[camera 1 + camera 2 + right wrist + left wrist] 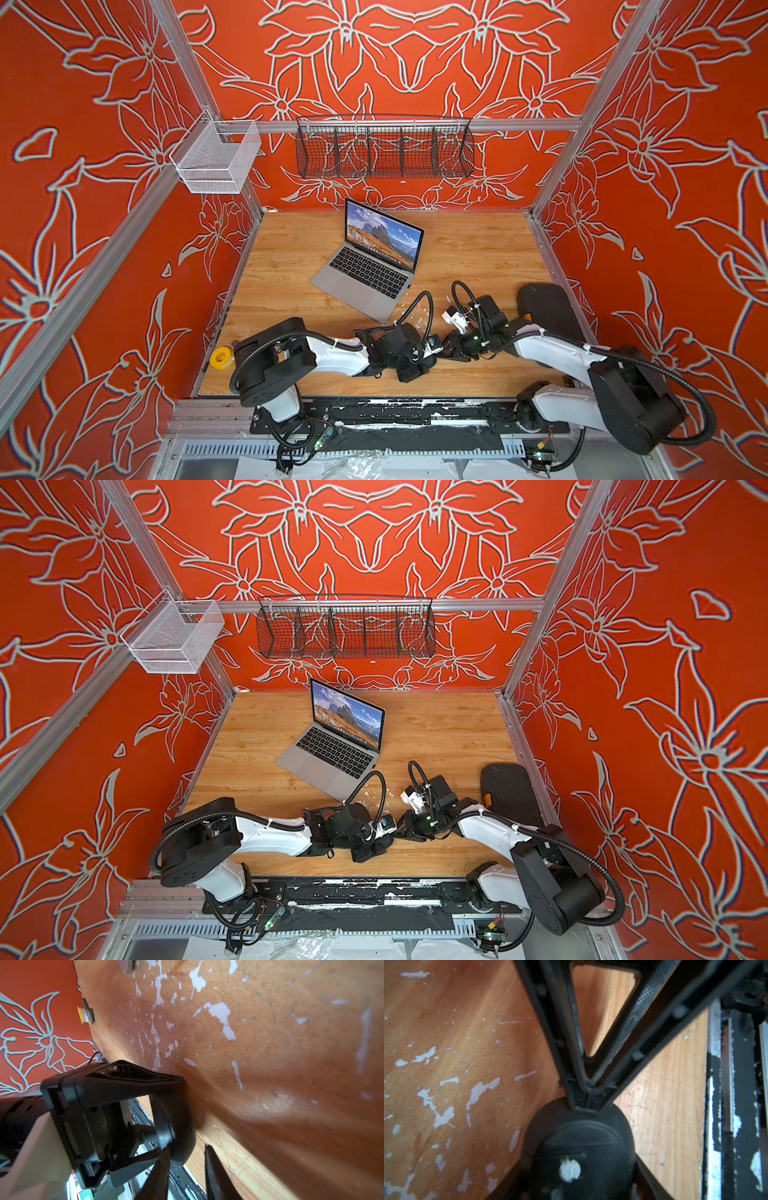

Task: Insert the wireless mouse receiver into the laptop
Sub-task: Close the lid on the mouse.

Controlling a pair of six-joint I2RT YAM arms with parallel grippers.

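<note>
Near the laptop (365,270), my left tool (172,1115) grips the mouse (184,1126). My right tool (187,1148), jaws parted and seemingly empty, touches it. Receiver unseen; extraction and plugging remain, I judge.

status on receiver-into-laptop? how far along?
Done: the left gripper has the mouse clamped on edge.
In hand: the right gripper sits open at the mouse's rim, probably going for the receiver, which I can't make out.
Left: pull the receiver out, carry it to the open laptop and plug it into the side.
</note>
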